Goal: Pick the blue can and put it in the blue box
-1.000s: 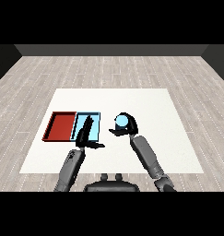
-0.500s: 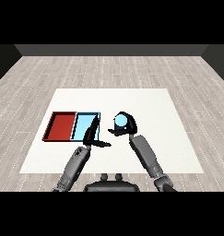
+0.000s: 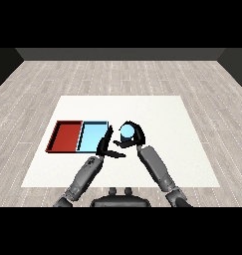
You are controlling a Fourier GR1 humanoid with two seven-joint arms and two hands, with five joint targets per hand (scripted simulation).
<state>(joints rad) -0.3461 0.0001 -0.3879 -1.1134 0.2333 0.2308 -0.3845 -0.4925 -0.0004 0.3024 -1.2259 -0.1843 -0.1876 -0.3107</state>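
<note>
The blue can is held above the white table, just right of the light blue tray. My right hand is curled round the can, with fingers arching over its top and the thumb below. My left hand is open, its fingers straight and pointing up along the blue tray's right edge, with the thumb stretched toward the right hand. The two hands are close together.
A red tray lies against the left side of the blue tray. The white table extends to the right and back. Grey plank floor surrounds it.
My right hand has carried the can a little to the left toward the blue tray. My left hand has shifted right, off the blue tray's middle to its right edge.
</note>
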